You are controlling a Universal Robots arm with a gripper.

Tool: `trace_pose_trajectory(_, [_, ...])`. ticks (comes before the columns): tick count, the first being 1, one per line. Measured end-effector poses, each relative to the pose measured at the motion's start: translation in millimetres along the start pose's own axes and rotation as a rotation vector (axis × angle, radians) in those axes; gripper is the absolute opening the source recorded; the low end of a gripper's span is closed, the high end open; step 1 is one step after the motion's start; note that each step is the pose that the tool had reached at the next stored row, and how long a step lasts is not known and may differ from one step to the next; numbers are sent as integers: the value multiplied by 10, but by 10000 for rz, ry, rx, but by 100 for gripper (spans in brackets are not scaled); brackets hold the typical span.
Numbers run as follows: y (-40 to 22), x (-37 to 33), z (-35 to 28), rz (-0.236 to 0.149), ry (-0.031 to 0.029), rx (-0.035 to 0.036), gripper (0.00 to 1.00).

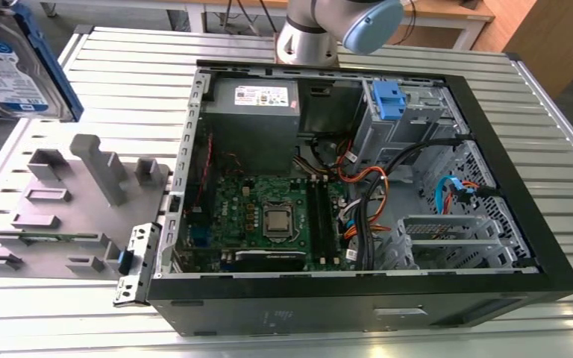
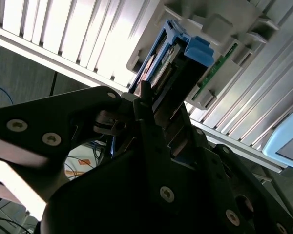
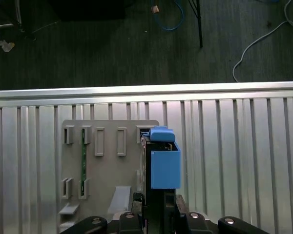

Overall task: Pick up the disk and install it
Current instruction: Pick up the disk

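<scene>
Closest to the lens, in the upper left of the exterior view, the disk [image 1: 13, 71] is seen up in the air with its label facing out. It's carried well clear of the slatted table [image 1: 555, 142].

In both wrist views the disk [image 2: 162, 61] [image 3: 164, 168] is shown clamped edge-on in the gripper [image 2: 154, 112] [image 3: 158, 204]. The black fingers [image 2: 145, 122] are closed tight on it, with the blue bracket sticking out past them. In the first wrist view a grey holder plate [image 3: 110, 165] is seen on the table underneath, with a green memory stick [image 3: 83, 161] stood in one of its slots.

Further back, that same holder plate [image 1: 77, 216] is found at the exterior view's left, just beside the open computer case [image 1: 366, 306]. Inside the case, the motherboard [image 1: 266, 216] is laid flat, and the grey power supply [image 1: 251, 112] is tucked into the upper part of the frame. A blue-fronted drive cage [image 1: 391, 104] is mounted toward the upper right. Farthest off, at top centre, the arm [image 1: 312, 33] is cut off by the frame edge.
</scene>
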State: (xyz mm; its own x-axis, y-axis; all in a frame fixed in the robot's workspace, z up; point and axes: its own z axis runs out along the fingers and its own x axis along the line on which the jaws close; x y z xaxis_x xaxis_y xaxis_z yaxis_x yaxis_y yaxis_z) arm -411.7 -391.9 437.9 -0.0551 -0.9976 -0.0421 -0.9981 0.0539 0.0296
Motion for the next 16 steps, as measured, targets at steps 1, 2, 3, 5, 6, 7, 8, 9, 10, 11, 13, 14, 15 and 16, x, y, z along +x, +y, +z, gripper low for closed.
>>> trace_pose_trajectory(1, [1, -1, -32, 0, 1, -1, 35])
trace_pose_trajectory(2, [2, -3, -67, 0, 1, -1, 35])
trace_pose_trajectory(3, [3, -4, -99, 0, 0, 0, 35])
trace_pose_trajectory(5, [5, -7, -164, 0, 0, 0, 35])
trace_pose_trajectory(6, [6, -8, -191, 0, 0, 0, 35])
trace_pose_trajectory(7, [7, -9, -212, 0, 0, 0, 35])
trace_pose_trajectory(8, [7, -10, -232, 0, 0, 0, 35])
trace_pose_trajectory(9, [7, -11, -256, 0, 0, -1, 35])
trace_pose_trajectory(10, [8, -12, -283, 0, 0, 0, 35])
trace_pose_trajectory(11, [9, -13, -311, 0, 1, -1, 35])
trace_pose_trajectory(13, [11, -15, -363, -1, 0, 1, 35])
trace_pose_trajectory(14, [11, -16, -387, 0, 0, 0, 35])
trace_pose_trajectory(15, [12, -17, -411, -1, 0, -1, 35])
trace_pose_trajectory(16, [12, -18, -426, -1, 1, -1, 35])
